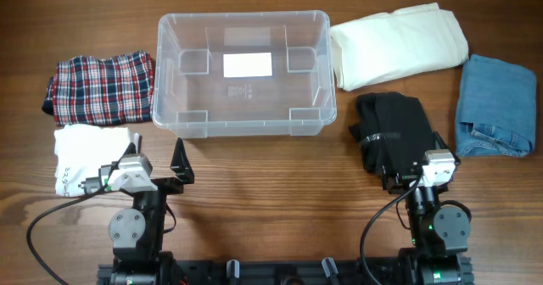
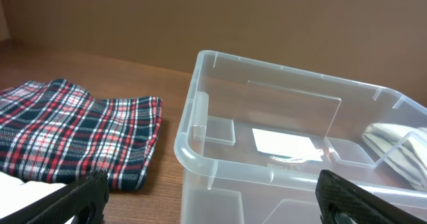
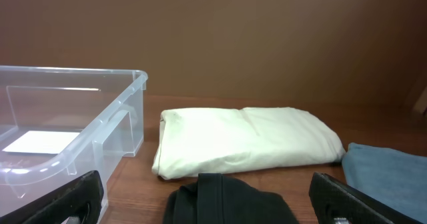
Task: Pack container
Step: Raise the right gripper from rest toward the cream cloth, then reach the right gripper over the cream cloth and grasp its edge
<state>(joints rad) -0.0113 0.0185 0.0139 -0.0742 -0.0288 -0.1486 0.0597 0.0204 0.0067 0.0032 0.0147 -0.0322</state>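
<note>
Container (image 1: 246,107) is empty, sitting centre-back on the counter (image 1: 280,200). Left tool (image 2: 210,191) and right tool (image 3: 207,187) are both spread wide, holding nothing. Right hangs over the black garment (image 1: 394,136); a shallow pinch risks lifting only the top fold, which would unravel. Left sits near the container's front wall and could shove it.

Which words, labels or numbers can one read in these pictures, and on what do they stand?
No text can be read.
White label on the container base: appears blank.
Moulded marks under the label: too small.
Dark print on the white garment: too blurred.
</note>
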